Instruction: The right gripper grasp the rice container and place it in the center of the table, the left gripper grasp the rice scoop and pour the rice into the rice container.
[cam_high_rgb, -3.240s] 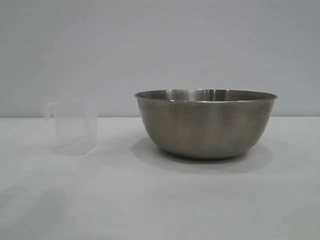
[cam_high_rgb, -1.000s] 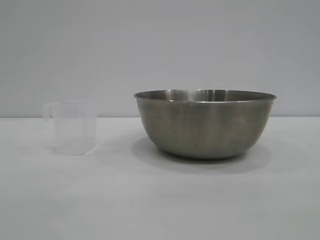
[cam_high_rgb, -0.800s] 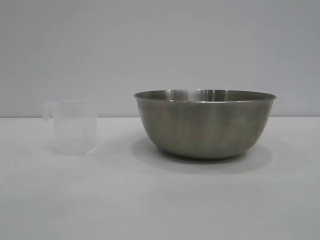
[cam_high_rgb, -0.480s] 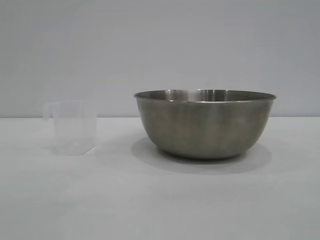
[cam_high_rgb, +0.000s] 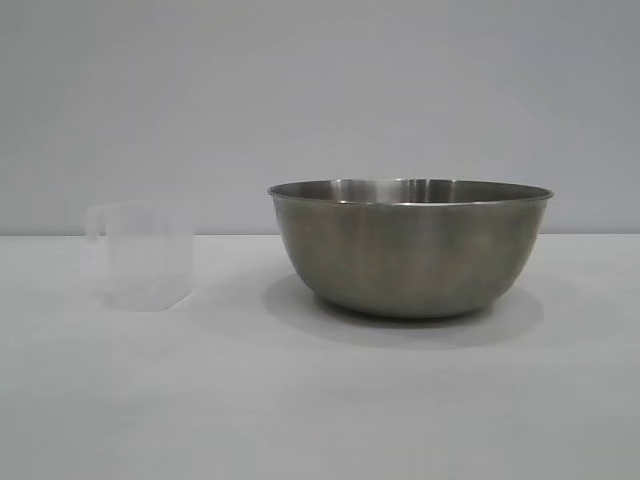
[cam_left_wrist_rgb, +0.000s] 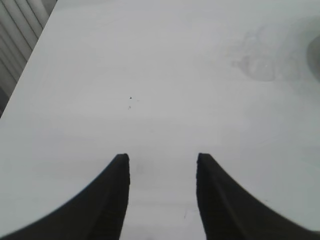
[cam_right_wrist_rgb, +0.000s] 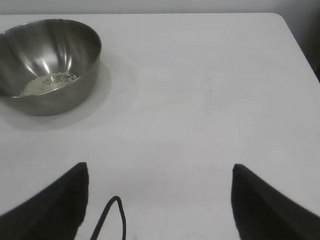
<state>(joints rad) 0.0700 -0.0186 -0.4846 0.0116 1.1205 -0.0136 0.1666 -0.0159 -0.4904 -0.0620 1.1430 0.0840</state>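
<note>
The rice container (cam_high_rgb: 410, 250), a large steel bowl, stands on the white table (cam_high_rgb: 300, 400) right of centre. It also shows in the right wrist view (cam_right_wrist_rgb: 47, 62), with a small heap of rice (cam_right_wrist_rgb: 47, 82) inside. The rice scoop (cam_high_rgb: 148, 255), a translucent cup, stands upright at the left; it shows faintly in the left wrist view (cam_left_wrist_rgb: 260, 67). My left gripper (cam_left_wrist_rgb: 162, 160) is open over bare table, apart from the scoop. My right gripper (cam_right_wrist_rgb: 160, 170) is wide open over bare table, well away from the bowl. Neither gripper shows in the exterior view.
A table edge (cam_left_wrist_rgb: 27, 65) runs along one side of the left wrist view, with slatted blinds beyond it. The table's corner (cam_right_wrist_rgb: 280, 17) shows in the right wrist view. A black cable (cam_right_wrist_rgb: 112, 217) loops between the right fingers.
</note>
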